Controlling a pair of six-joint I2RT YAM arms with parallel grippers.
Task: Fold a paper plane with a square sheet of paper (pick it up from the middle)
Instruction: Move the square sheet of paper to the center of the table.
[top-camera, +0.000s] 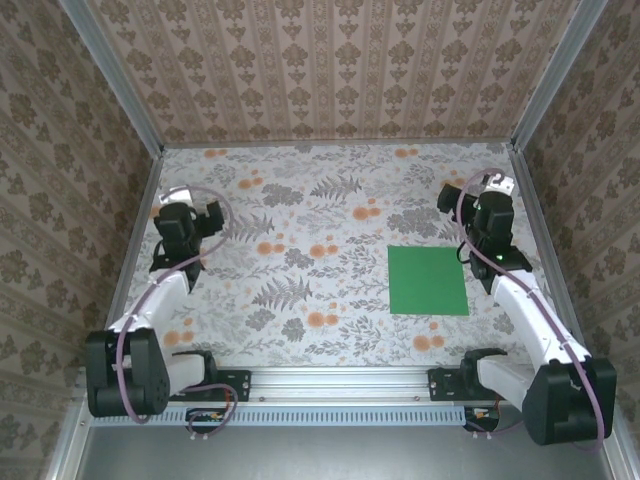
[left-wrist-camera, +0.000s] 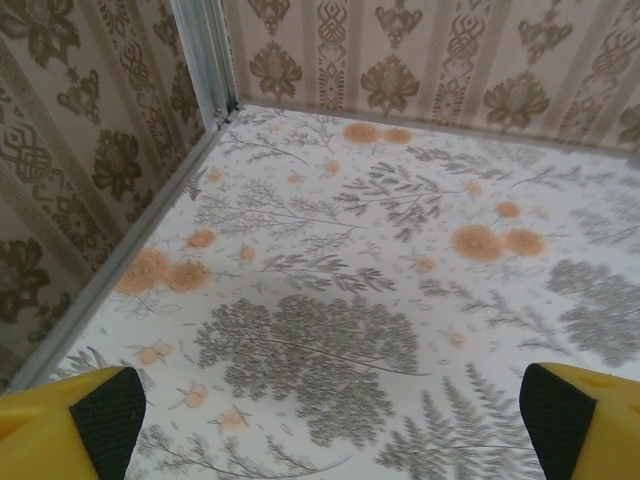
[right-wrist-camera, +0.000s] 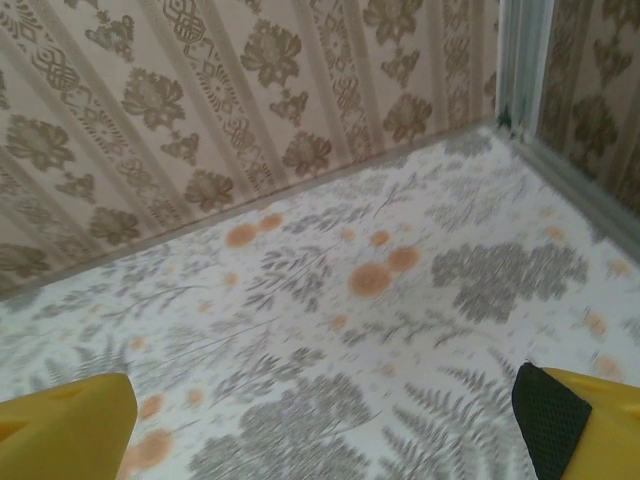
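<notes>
The square sheet of paper (top-camera: 428, 280) is bright green and lies flat and unfolded on the floral table, right of centre. My right gripper (top-camera: 478, 200) hangs just beyond the sheet's far right corner, apart from it. It is open, and its yellow fingers (right-wrist-camera: 565, 425) stand wide over bare tabletop in the right wrist view. My left gripper (top-camera: 190, 208) is far across the table near the left wall. It is also open, with its fingertips (left-wrist-camera: 100, 415) wide apart and nothing between them.
Patterned walls (top-camera: 330, 70) close in the table on the left, back and right, with metal corner posts (left-wrist-camera: 205, 60). A metal rail (top-camera: 340, 380) along the near edge carries both arm bases. The floral table surface (top-camera: 300, 240) spreads between the two arms.
</notes>
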